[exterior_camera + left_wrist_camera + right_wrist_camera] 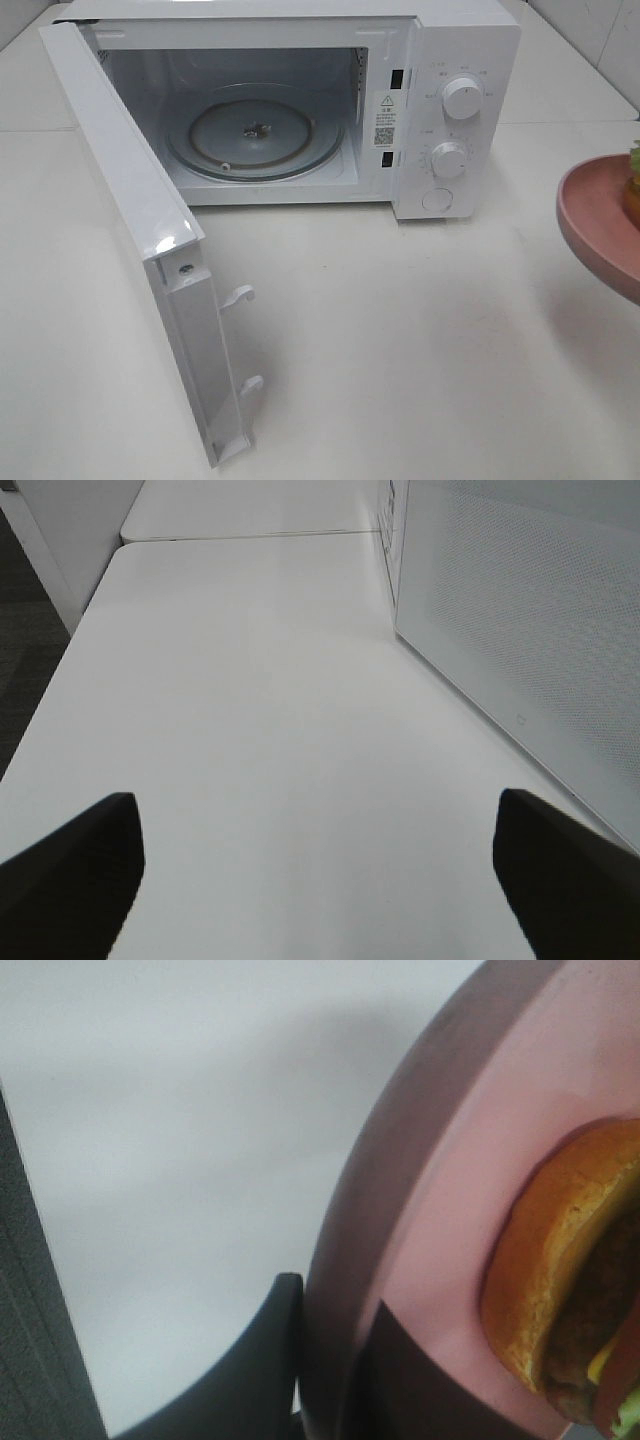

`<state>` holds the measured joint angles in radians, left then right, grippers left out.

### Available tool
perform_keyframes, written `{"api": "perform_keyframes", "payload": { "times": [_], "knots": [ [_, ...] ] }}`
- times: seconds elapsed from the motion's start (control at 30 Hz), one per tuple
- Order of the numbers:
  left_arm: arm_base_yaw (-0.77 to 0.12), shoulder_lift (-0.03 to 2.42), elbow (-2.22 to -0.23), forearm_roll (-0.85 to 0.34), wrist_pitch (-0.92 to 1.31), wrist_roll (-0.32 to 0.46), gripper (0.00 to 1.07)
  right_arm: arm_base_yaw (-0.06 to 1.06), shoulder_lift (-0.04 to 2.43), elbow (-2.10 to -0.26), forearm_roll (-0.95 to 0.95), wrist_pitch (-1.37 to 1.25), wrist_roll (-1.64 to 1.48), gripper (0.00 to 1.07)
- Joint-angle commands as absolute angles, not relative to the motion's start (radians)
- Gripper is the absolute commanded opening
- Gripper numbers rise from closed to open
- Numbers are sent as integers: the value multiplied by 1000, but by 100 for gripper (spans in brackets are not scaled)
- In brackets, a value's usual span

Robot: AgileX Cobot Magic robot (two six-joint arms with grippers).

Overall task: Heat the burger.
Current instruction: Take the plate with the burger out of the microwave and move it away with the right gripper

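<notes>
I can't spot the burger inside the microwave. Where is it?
The burger sits on the pink plate at the exterior view's right edge, right of the open microwave, with the right gripper clamped on the plate's rim.

The left gripper hangs low on the left with its two dark fingers spread wide and nothing between them; the right gripper – far right – is clamped on the plate rim.
</notes>
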<state>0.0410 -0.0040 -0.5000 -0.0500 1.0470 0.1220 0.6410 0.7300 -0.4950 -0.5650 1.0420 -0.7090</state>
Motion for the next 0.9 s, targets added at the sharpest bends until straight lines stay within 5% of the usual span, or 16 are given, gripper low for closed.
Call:
{"api": "perform_keyframes", "payload": {
  "times": [0.03,0.9],
  "knots": [
    [44,-23,-497,-50,1037,122,89,641,716,-504,-656,1049,-593,0],
    [44,-23,-497,-50,1037,122,89,641,902,-505,-785,1137,-138,0]
  ]
}}
